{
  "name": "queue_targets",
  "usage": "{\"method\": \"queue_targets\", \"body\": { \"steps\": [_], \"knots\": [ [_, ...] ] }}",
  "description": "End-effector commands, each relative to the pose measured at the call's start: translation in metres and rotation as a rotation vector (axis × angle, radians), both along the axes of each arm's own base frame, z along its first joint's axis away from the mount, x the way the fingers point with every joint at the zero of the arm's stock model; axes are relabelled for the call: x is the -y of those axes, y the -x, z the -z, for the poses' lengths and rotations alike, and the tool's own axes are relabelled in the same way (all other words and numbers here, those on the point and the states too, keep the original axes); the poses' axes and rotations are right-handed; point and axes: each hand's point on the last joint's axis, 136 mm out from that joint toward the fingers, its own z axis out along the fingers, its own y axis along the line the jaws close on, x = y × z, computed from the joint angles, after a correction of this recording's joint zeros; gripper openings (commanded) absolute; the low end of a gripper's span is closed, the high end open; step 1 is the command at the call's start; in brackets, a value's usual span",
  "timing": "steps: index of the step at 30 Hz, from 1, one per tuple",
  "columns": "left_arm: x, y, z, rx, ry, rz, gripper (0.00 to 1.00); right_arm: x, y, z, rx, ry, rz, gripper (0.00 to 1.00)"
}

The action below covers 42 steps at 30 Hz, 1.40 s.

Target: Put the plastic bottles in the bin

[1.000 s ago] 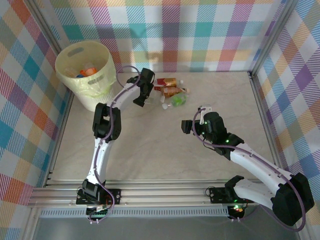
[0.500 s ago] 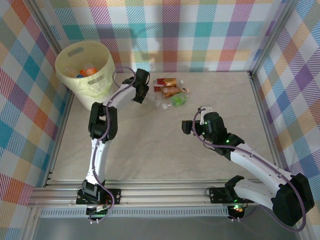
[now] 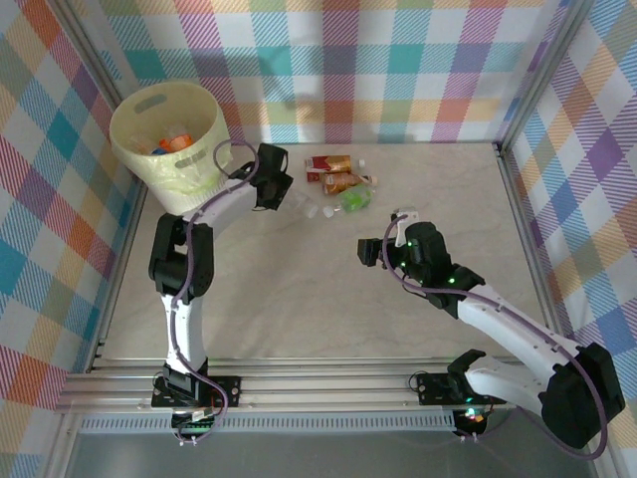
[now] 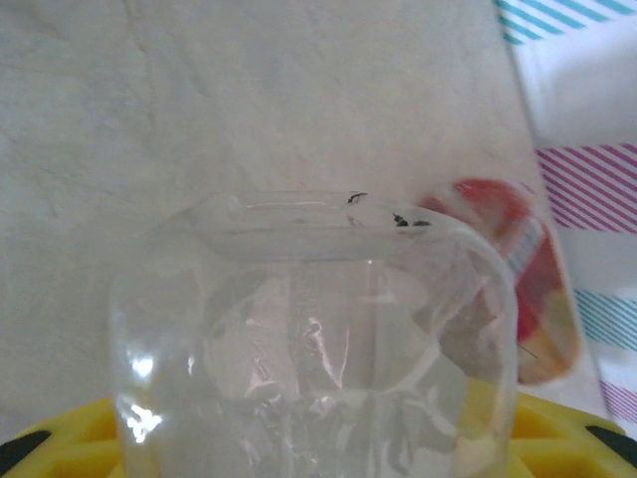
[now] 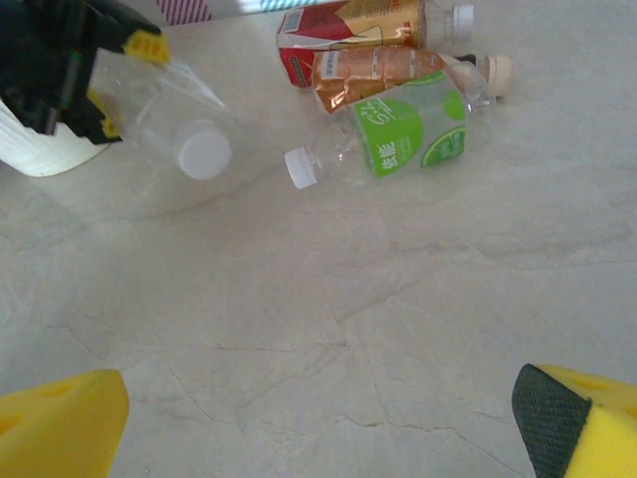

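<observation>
A clear bottle [image 4: 318, 339] is sitting clamped in the closed left claw [image 3: 273, 191], just beside the bin [image 3: 189, 177]. A red-labelled bottle [image 5: 338, 25], an orange-labelled bottle [image 5: 373, 65] and a green-labelled bottle [image 5: 408, 129] are lying clustered on the tabletop [image 5: 398, 299]. The right claw [image 5: 323, 428] is hovering wide open, gripping nothing.

Four bottles are outside the bin [image 3: 185, 189]: one red [image 5: 338, 25], one brown [image 5: 378, 68], one green [image 5: 408, 134], one clear [image 5: 164, 110]. There is one bin.
</observation>
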Motion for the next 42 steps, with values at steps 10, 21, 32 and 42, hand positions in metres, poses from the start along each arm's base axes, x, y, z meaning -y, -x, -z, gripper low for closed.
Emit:
{"method": "queue_targets", "body": {
  "steps": [10,21,32,42],
  "knots": [
    [0.043,0.037,-0.109,0.238,0.074,0.219,0.45,-0.019,-0.007,-0.012,0.008,-0.061,-0.044,1.00],
    [0.034,0.059,-0.200,0.476,-0.013,0.374,0.44,-0.039,-0.015,-0.029,-0.045,-0.167,-0.058,1.00],
    [-0.056,0.078,-0.253,0.556,-0.177,0.288,0.45,-0.078,-0.020,-0.047,-0.136,-0.308,-0.160,1.00],
    [-0.152,0.103,-0.318,0.652,-0.490,0.029,0.48,-0.105,-0.024,-0.048,-0.160,-0.391,-0.257,1.00]
  ]
}}
